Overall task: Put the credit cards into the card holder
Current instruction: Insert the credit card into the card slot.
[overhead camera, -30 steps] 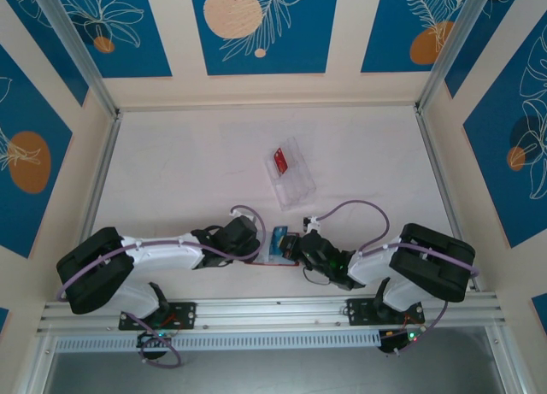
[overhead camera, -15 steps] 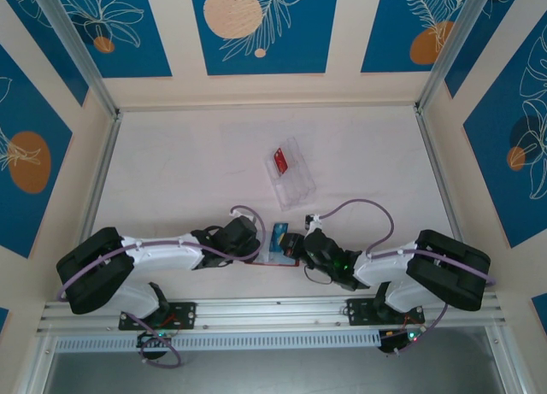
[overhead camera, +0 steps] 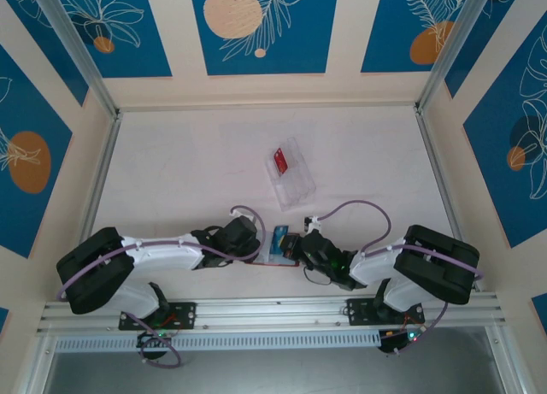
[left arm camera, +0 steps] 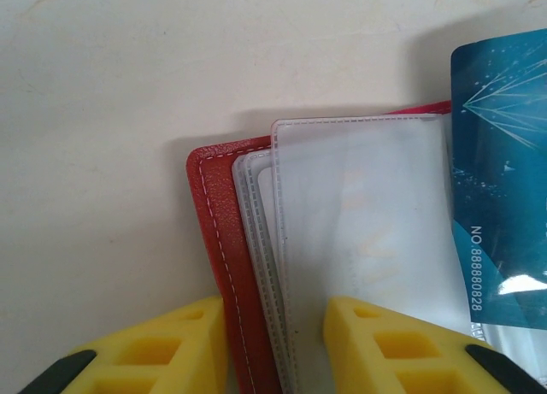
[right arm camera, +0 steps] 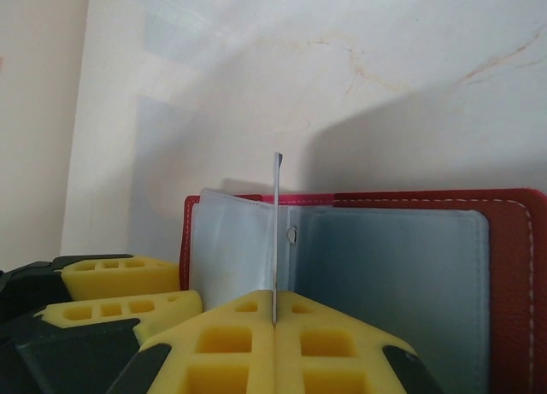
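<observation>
My right gripper (right arm camera: 273,313) is clamped on a blue card (left arm camera: 500,146), which is edge-on from my right wrist. The card's end is over the clear sleeves (left arm camera: 367,214) of the open card holder (right arm camera: 504,283). On my left gripper (left arm camera: 273,317) the jaws are part-way apart, tips over the holder's red edge and sleeves. Can't tell if they press down. Holder lies on the table (overhead camera: 188,172) between both arms. Well apart, farther back, is a clear tray (overhead camera: 295,185) with a red card (overhead camera: 279,161) in it.
</observation>
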### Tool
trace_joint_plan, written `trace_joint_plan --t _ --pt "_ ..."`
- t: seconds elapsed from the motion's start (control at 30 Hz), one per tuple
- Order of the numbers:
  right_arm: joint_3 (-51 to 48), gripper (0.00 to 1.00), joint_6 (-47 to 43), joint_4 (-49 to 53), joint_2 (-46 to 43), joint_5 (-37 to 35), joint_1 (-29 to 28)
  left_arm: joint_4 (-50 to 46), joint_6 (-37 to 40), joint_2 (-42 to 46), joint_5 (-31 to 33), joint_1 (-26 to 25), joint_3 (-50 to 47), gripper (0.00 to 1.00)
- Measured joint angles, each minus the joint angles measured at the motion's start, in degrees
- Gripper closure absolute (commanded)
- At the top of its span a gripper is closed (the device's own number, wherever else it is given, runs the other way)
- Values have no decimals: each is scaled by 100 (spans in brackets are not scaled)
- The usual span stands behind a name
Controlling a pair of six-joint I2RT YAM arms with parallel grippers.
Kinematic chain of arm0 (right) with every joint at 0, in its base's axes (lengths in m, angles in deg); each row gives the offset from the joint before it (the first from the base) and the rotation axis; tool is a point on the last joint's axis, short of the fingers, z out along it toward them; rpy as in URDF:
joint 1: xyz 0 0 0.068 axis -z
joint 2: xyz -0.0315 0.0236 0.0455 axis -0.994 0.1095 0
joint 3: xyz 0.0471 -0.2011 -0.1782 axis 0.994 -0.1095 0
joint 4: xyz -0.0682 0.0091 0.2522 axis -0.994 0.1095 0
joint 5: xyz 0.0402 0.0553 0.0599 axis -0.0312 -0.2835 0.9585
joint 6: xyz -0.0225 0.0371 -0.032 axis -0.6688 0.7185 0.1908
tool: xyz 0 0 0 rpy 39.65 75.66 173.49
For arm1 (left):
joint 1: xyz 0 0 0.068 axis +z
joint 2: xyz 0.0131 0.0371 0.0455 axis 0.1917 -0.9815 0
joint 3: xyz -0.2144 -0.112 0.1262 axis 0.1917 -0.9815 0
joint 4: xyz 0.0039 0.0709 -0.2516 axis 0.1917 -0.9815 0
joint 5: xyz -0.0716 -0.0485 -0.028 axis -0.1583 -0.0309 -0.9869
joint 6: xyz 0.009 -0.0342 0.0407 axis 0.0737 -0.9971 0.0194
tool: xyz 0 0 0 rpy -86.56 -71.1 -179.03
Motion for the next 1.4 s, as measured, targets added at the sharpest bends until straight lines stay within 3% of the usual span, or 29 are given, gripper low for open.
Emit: trace_joint_plan --t 0.53,1.4 --pt "-72 100 13 114 -385 15 15 46 2 -39 0 0 2 66" --pt "-96 100 164 -400 153 151 85 57 0 -44 0 0 2 66"
